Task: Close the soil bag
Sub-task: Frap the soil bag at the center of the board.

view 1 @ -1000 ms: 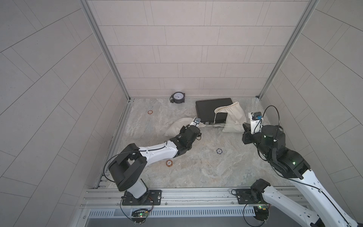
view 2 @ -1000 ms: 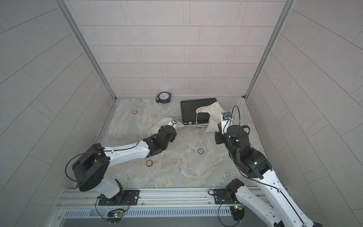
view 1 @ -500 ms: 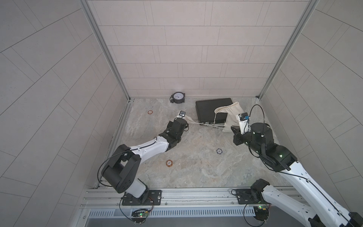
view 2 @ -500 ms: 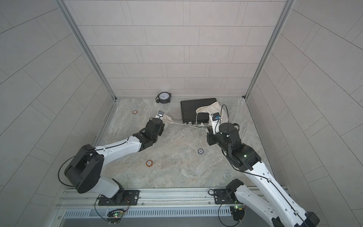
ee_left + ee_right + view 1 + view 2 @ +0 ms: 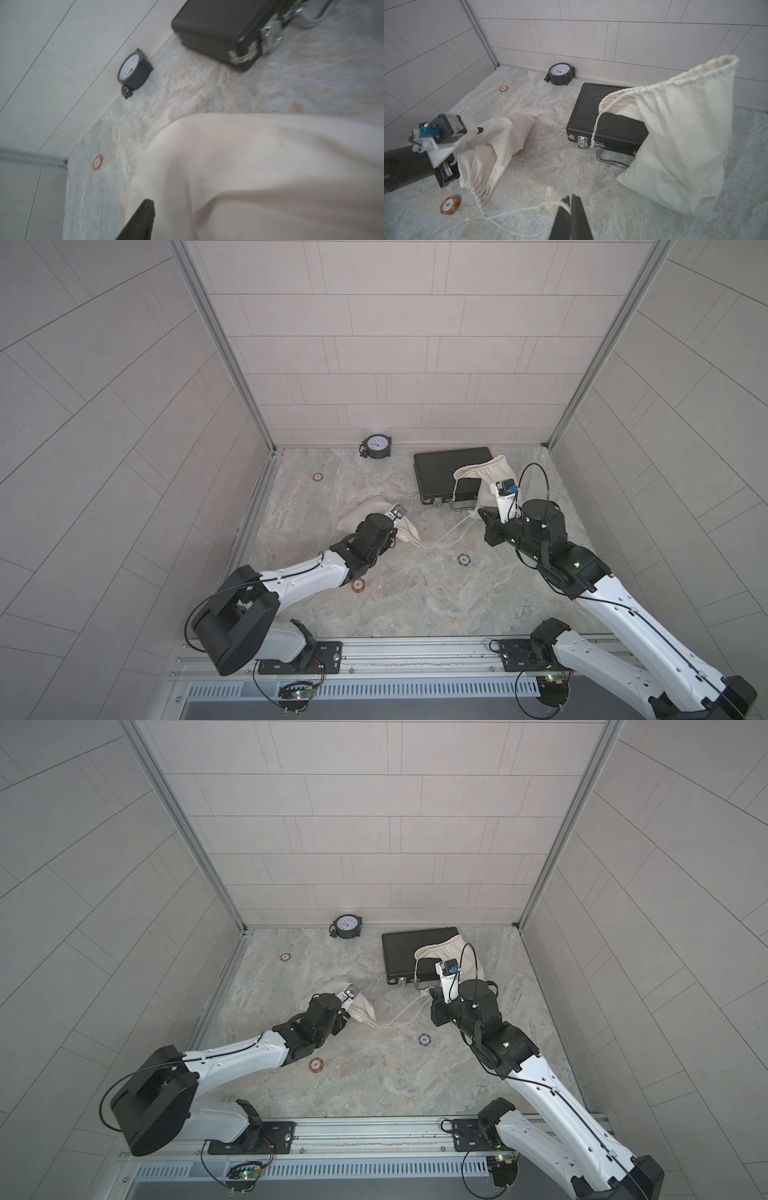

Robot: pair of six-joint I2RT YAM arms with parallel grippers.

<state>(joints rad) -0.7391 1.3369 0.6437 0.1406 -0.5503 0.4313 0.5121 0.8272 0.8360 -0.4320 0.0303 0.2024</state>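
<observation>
Top views first: the soil bag [image 5: 365,516] lies on its side left of centre on the table [image 5: 415,601] with its gathered mouth pointing right. The drawstring [image 5: 446,537] runs from that mouth across to my right gripper [image 5: 483,515], which is near the black case [image 5: 444,472] at the far right, where a second cloth bag [image 5: 496,475] leans. My left gripper [image 5: 398,531] sits against the soil bag's neck, but the arm hides its jaws from up here. Left wrist view: cream cloth fills the lower right of the frame, with one black finger [image 5: 143,218] just beside it. The other is out of frame, so I cannot tell whether that tool pinches the fabric or merely straddles it. Right wrist view: the jaws are fully closed on the drawstring near its frayed end, and the cord sags to the table before reaching the puckered mouth. I judge this is the cinching step, with the mouth mostly drawn. Next I would want the neck braced on the left while the right draws the cord further right until the slack is gone.
</observation>
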